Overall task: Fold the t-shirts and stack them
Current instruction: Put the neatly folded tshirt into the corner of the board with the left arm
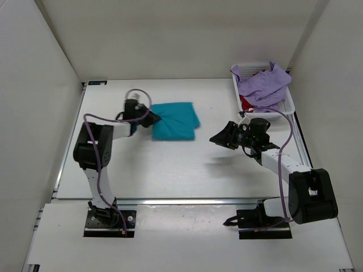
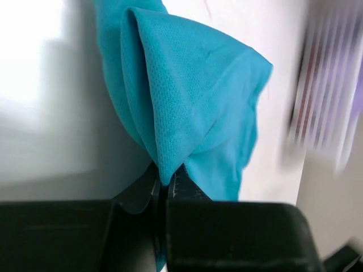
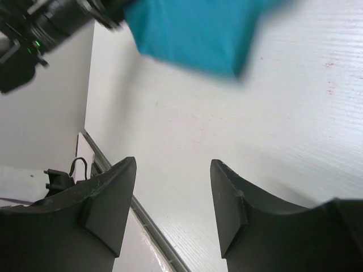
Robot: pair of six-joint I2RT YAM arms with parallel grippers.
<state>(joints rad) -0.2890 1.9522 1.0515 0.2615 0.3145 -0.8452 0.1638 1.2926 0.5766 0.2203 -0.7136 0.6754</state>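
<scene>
Left arm: rose from its base at the near left edge, bent at the elbow, forearm reaching away and to the right across the table (image 1: 170,170).
Left gripper (image 2: 167,181): clamped tight on the bunched left edge of the teal t-shirt (image 1: 176,120), the cloth rising in a fold from between the two fingers in the left wrist view.
Teal t-shirt: lay as a folded, roughly square pad on the middle of the table, its left edge pinched by the left gripper; the rest rested flat.
Right arm: climbed from its base at the near right, forearm stretched away and leftward, wrist turned so the fingers pointed left.
Right gripper (image 1: 218,137): part open and holding nothing, poised over bare table, well apart from the teal t-shirt.
Lavender t-shirt (image 1: 264,82): heaped loosely in the white mesh basket (image 1: 286,105) at the far right, draped over its rim.
Red t-shirt (image 1: 247,103): in the same basket, mostly covered by the lavender one, only a patch visible.
</scene>
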